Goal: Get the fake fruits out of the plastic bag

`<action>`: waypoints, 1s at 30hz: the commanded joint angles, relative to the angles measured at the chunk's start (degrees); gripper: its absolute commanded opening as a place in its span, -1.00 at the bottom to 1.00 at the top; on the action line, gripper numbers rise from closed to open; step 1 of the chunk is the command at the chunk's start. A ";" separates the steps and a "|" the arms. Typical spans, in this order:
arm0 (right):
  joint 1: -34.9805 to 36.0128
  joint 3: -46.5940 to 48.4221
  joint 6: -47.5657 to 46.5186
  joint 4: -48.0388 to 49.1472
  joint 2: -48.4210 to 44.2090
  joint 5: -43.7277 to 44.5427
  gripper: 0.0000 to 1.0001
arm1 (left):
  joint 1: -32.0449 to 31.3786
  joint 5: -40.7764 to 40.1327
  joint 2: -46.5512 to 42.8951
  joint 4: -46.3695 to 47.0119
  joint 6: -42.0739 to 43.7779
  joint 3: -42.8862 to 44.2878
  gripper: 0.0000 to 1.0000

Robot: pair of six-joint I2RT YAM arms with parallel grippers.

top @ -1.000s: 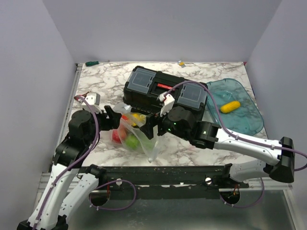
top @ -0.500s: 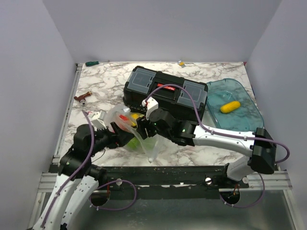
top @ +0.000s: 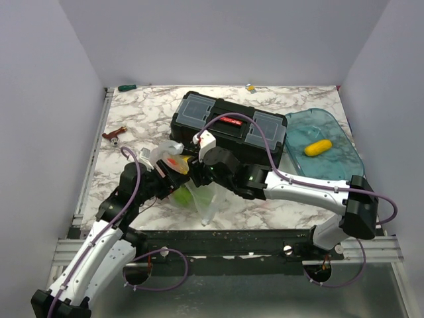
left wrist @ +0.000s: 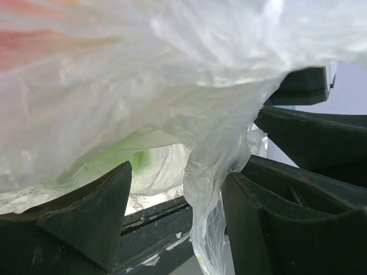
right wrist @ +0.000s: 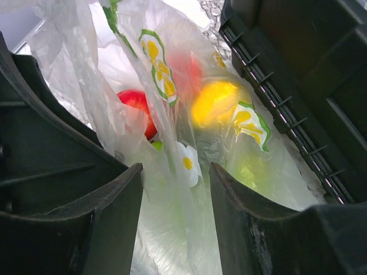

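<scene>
The plastic bag (top: 201,199) is at the middle of the frame. Its film lies loose between the half-open fingers of the left gripper (left wrist: 178,172) and the right gripper (right wrist: 175,166). The fake fruits (right wrist: 215,103) sit just past the right fingertips.

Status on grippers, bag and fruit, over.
Left gripper open, plastic bag film hanging through. Right gripper open astride it. Fake fruits inside. Black toolbox close behind.

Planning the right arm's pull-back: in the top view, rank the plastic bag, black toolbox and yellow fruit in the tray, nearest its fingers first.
1. plastic bag, between the right fingers.
2. black toolbox, just behind.
3. yellow fruit, far right in the blue tray.
</scene>
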 commanded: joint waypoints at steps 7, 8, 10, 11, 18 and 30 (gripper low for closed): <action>0.18 2.88 -1.65 0.20 3.28 4.49 -0.02 | -1.56 -8.39 -0.37 5.68 9.75 0.76 -0.03; 0.13 3.02 -1.71 0.16 3.46 4.88 -0.02 | -1.56 -8.16 -0.37 6.13 10.38 0.38 -0.10; 0.12 3.20 -1.83 0.45 4.07 5.33 -0.03 | -1.59 -7.53 -0.36 7.18 11.24 -0.59 -0.25; 0.16 3.29 -1.81 0.62 4.34 5.56 -0.04 | -1.56 -7.20 -0.14 7.60 11.66 -0.94 -0.36; 0.17 4.20 -3.24 2.16 8.32 9.65 -0.14 | -1.57 -7.02 -0.09 1.89 13.90 1.01 -1.00; -5.58 10.43 -7.08 6.55 10.61 16.53 -0.99 | -1.56 0.07 -14.56 -19.59 9.69 0.53 -1.00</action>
